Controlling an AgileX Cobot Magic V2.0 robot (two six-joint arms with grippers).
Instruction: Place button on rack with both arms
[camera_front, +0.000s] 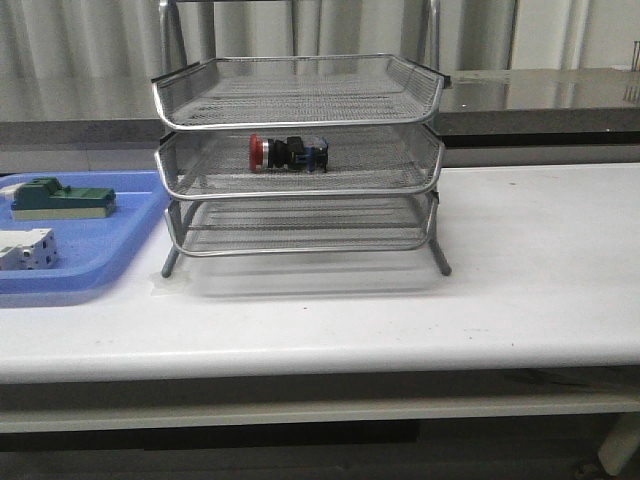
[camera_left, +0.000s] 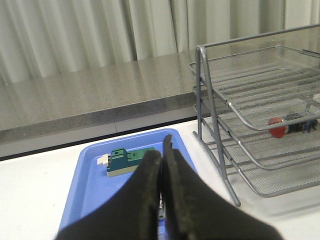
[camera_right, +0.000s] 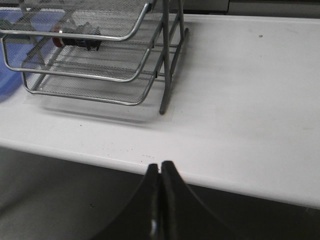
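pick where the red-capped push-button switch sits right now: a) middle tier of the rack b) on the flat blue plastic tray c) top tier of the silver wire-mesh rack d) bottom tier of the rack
a: the red-capped push-button switch lies on its side in the middle tier of the silver wire-mesh rack, with one mesh tray above it and one below.

— Where is your left hand (camera_left: 161, 165)?

— Raised, with nothing in it. My two black fingers (camera_left: 145, 190) are pressed flat together, tip to tip, no gap between them.

— And the right hand (camera_right: 160, 172)?

— Likewise. Its fingers (camera_right: 172, 200) meet along one thin seam, holding nothing, and it touches nothing.

— Can the front view see either arm?

— No. Neither arm reaches into it; only my wrist views show the hands.
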